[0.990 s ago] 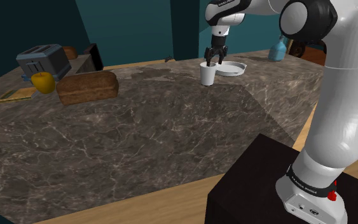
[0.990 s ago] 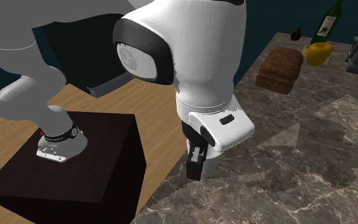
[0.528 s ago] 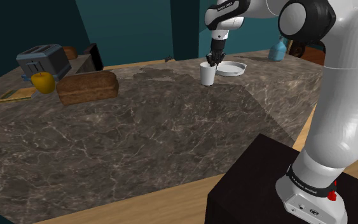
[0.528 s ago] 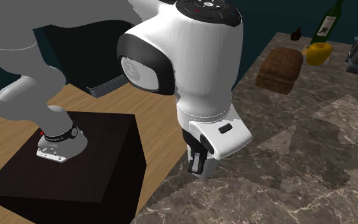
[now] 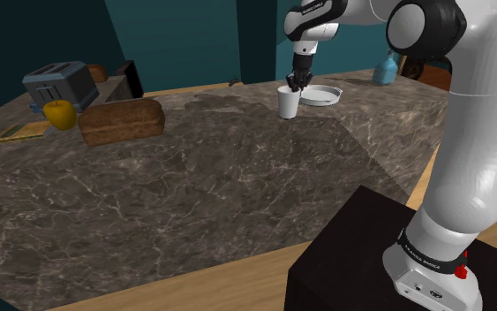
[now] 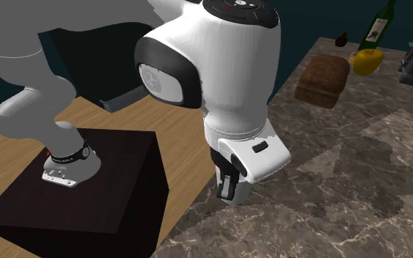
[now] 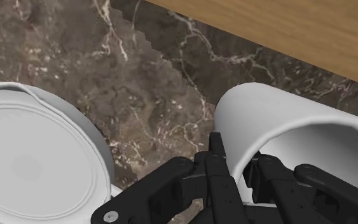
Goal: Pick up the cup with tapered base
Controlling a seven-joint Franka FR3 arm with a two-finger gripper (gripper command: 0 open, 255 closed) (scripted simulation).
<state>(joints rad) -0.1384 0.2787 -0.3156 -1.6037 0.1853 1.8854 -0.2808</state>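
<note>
**A:** What is the black two-finger gripper doing?

**B:** It pinches the rim of the plain white cup with a tapered base. One finger is outside the wall and the other inside the mouth, with the wall clasped between them.

**A:** Any change from before?

**B:** A second ago the fingers stood spread over the rim. Half a second ago they had already drawn together, and nothing has visibly moved since. The cup stands upright on the same spot of the dark veined marble countertop.

**A:** Where is the cup relative to the gripper?

**B:** Right beneath it. The gripper comes down from above onto the side of the rim that faces the shallow round white plate.

**A:** And the edges and room around it?

**B:** The plate lies just beside the cup on the shoulder view's right, not touching, with a strip of marble between them. The cup is near the countertop's edge on the robot base's side, with the light wooden floor beyond it. Towards the shoulder view's left, a broad stretch of marble separates the cup from the brown loaf of bread. The yellow apple and the grey toaster lie beyond the loaf, well apart from the cup. A pale blue bottle stands past the plate. The black box stand is at the shoulder view's lower right, well away from the cup.
</note>
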